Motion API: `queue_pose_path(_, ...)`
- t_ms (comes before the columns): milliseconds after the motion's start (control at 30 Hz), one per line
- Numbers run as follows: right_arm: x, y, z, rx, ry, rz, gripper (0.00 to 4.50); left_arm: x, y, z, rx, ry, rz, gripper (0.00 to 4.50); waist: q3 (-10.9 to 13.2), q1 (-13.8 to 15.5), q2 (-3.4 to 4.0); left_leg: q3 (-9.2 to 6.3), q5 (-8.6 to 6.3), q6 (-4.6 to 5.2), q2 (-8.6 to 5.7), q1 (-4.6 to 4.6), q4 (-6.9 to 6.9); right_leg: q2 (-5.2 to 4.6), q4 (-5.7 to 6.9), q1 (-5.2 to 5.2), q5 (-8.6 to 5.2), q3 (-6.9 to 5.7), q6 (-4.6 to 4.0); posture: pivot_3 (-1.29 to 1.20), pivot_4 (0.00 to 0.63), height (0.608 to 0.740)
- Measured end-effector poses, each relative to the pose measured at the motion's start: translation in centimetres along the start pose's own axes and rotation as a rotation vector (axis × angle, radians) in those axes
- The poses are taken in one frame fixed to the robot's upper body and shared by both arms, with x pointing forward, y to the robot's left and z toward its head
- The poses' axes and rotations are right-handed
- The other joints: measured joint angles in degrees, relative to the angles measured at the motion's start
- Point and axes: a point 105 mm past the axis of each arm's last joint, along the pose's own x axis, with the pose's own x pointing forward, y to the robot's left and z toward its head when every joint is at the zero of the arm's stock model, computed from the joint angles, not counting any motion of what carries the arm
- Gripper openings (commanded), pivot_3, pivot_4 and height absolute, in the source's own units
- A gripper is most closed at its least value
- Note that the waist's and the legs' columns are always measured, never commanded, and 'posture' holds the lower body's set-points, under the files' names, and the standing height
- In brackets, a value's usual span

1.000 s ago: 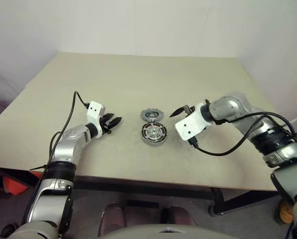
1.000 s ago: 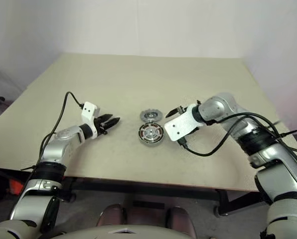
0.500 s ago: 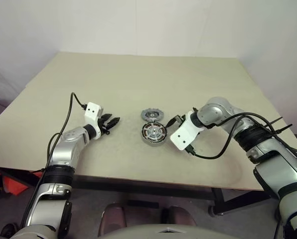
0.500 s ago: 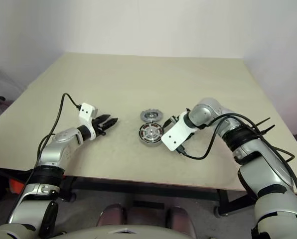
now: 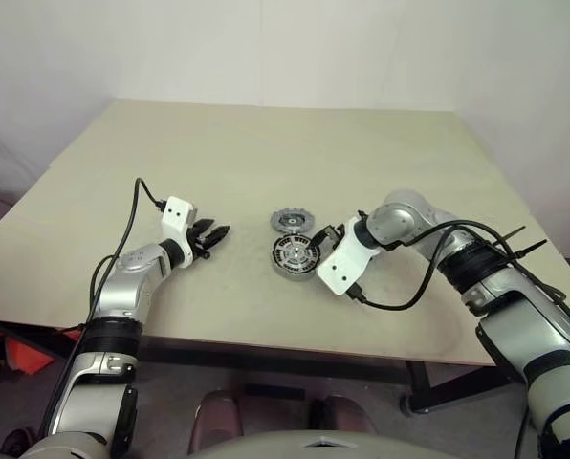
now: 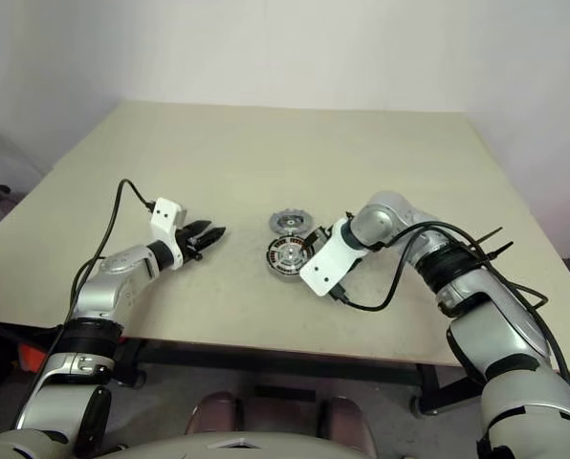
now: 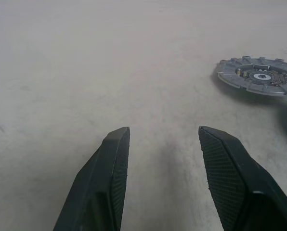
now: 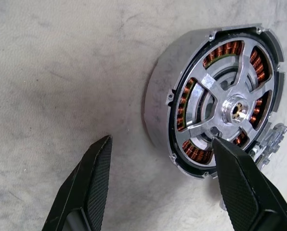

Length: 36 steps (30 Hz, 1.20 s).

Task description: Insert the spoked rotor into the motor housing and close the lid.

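The motor housing [image 5: 295,258] lies flat at mid-table, its copper windings showing. The spoked rotor [image 8: 234,109] sits inside it, silver spokes over the windings. Just behind it lies the lid [image 5: 292,222], dark notched rim up, also seen from my left wrist as the lid [image 7: 259,76]. My right gripper [image 5: 327,234] hangs tilted down at the housing's right side, open and empty. Its fingertips [image 8: 101,159] stand wide beside the housing wall [image 8: 158,106]. My left gripper [image 5: 218,232] hovers low over the table left of the parts, open and holding nothing.
The beige table [image 5: 266,143] stretches far behind the parts, with its front edge near me. A black cable [image 5: 400,304] loops from my right wrist over the table. A white wall stands behind.
My right gripper has come down and to the left, tipping downward, from clear of the housing to right beside it. The left arm and both parts have stayed put.
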Motion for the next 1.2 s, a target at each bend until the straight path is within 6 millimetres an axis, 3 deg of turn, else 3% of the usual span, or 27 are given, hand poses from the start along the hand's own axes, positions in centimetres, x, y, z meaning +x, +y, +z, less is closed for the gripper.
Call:
queue_pose_path(333, 0.0, -0.8, -0.7, -0.005, 0.017, -0.041, 0.37, -0.1, 0.1, 0.0, 0.003, 0.002, 0.003, 2.44, -0.02, -1.21, -0.06, 0.00, 0.03, -0.03, 0.02, 0.03, 0.00, -0.01, -0.01, 0.08, 0.02, -0.04, -0.03, 0.00, 0.000, 0.740)
queue_pose_path(400, 0.1, -0.9, -0.5, -0.014, 0.008, -0.045, 0.00, -0.1, 0.2, 0.0, 0.004, 0.002, 0.005, 2.44, -0.03, -1.30, -0.10, 0.00, 0.02, -0.01, 0.01, 0.00, 0.00, -0.02, -0.04, 0.05, 0.02, -0.05, -0.04, 0.00, 0.000, 0.740)
queue_pose_path(800, 0.3, -1.1, -0.8, 0.056, 0.023, -0.101, 0.00, -0.1, 0.1, 0.0, 0.004, 0.002, 0.004, 2.44, -0.02, -1.35, -0.10, 0.00, 0.05, -0.05, 0.01, 0.03, 0.00, -0.01, 0.02, 0.06, 0.02, -0.04, -0.04, 0.00, 0.000, 0.740)
queue_pose_path(1033, -0.1, -1.4, -0.8, 0.405, 0.015, -0.176, 0.00, 0.0, 0.1, -0.1, 0.002, 0.003, 0.004, 2.44, 0.05, -1.18, -0.05, 0.00, 0.04, 0.00, 0.03, -0.10, -0.02, -0.01, -0.04, -0.03, 0.02, -0.06, -0.04, 0.00, 0.000, 0.740)
queue_pose_path(1200, -1.6, -0.6, 1.3, 0.623, -0.043, -0.149, 0.00, 0.0, 0.1, -0.1, 0.001, 0.003, 0.007, 2.44, 0.06, -0.74, -0.03, -0.01, 0.02, 0.03, 0.07, -0.21, -0.09, -0.01, -0.21, -0.06, 0.01, -0.16, -0.04, 0.00, 0.000, 0.740)
